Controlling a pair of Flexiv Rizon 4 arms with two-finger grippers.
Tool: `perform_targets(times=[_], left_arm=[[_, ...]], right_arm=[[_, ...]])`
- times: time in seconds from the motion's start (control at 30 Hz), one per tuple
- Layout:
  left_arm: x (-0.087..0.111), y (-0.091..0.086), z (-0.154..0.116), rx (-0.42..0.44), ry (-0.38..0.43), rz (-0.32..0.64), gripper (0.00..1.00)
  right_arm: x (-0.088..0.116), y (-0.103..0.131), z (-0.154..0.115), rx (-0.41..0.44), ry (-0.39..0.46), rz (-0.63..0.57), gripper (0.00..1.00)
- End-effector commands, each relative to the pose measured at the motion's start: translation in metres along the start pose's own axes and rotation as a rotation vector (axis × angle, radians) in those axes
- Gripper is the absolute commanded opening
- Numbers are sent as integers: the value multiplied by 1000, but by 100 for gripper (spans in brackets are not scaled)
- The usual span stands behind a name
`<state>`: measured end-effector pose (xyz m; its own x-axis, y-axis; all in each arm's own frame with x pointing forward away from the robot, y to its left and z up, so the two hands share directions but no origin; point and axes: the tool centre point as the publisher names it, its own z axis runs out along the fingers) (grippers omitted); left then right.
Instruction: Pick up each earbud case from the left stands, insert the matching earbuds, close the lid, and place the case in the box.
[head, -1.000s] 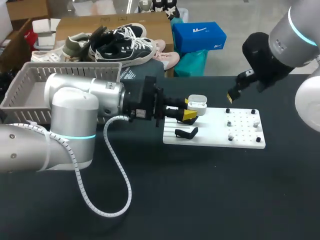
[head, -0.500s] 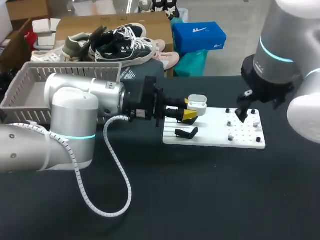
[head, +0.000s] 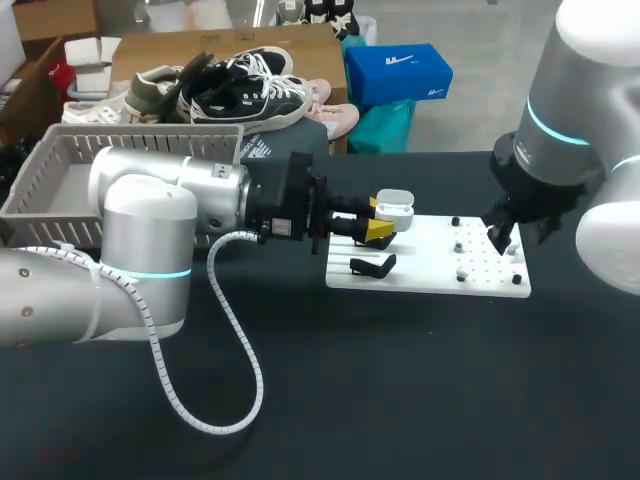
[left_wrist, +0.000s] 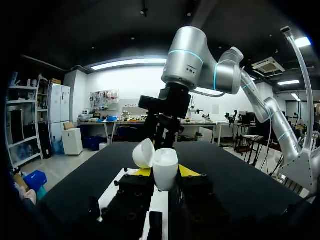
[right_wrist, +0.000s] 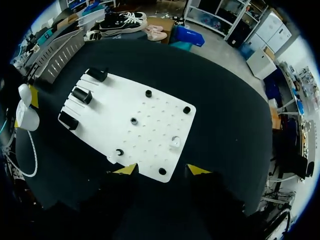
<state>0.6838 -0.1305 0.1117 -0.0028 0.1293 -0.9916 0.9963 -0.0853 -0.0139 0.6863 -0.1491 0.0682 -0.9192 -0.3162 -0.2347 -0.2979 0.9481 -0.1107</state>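
A white earbud case (head: 393, 209) with its lid up hangs over the left end of the white board (head: 430, 272), and my left gripper (head: 378, 229) is shut on it. The left wrist view shows the case (left_wrist: 165, 168) between the yellow tips of the left gripper (left_wrist: 165, 173), lid (left_wrist: 143, 152) tipped back. Black stands (head: 372, 265) sit below it. My right gripper (head: 500, 238) hangs low over the board's right end. In the right wrist view the right gripper (right_wrist: 161, 170) is open above the board's edge, and a white earbud (right_wrist: 174, 142) sits just ahead of it among black pegs (right_wrist: 134, 120).
A grey basket (head: 60, 180) stands at the table's back left, behind my left arm. A white cable (head: 230, 350) loops from the left arm onto the black table. The right wrist view shows three black stands (right_wrist: 81, 94) along the board's far end.
My right arm has swung down from behind the board to just over its right end. The left arm and the case have stayed still.
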Motion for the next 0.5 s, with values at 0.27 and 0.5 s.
perform_targets(times=[0.27,0.5], left_arm=[[0,1,0,1,-1,0,0],[0,1,0,1,-1,0,0]], right_arm=[[-10,-4,19,76,18,-46,46],[-12,-7,27,104,44,-60,47]])
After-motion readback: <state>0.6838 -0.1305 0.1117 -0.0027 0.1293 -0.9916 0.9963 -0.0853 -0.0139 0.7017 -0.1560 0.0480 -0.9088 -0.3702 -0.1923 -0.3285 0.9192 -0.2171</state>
